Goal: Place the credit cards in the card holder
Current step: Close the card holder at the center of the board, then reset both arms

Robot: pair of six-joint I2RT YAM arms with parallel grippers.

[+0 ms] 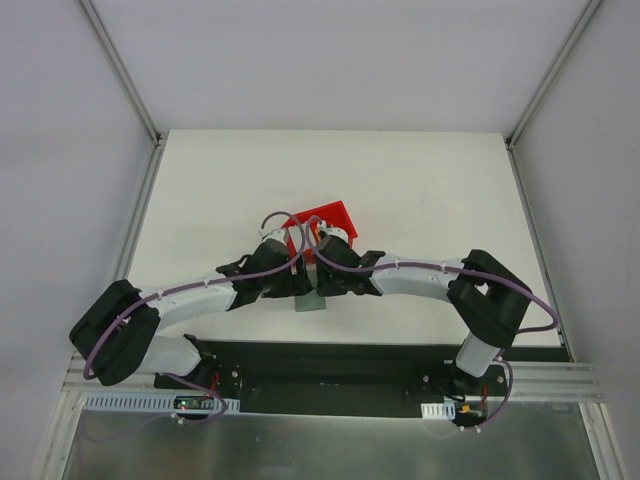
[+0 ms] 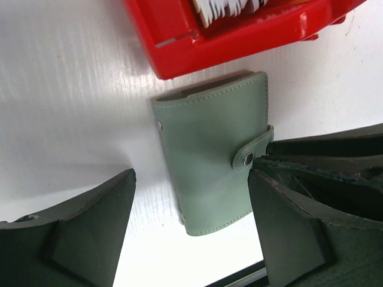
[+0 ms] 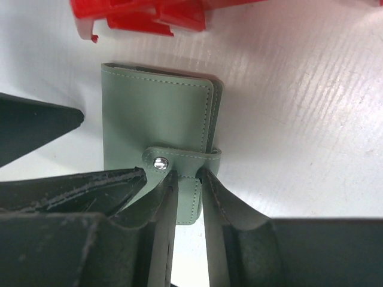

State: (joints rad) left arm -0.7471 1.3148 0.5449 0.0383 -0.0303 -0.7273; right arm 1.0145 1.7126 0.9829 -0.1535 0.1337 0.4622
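White surface (image 1: 400, 180) between pale walls. Bent inward over it, left arm (image 1: 190, 295) and right arm (image 1: 420, 275), elbows out, wrists meeting near the front edge. Just beyond the wrists, red bin (image 1: 325, 220), partly covered by them from above; in the left wrist view cut off at the top edge, holding white striped bits too cropped to identify. Just beside the bin's wall, card holder (image 2: 209, 155): closed, flat on the surface, mostly hidden from above. Jaws of left gripper (image 2: 190, 179) wide apart, one finger either side of the card holder, contact unclear. Jaws of right gripper (image 3: 190, 179) nearly together, opening at the card holder's strap edge below the fastened snap (image 3: 160, 163).
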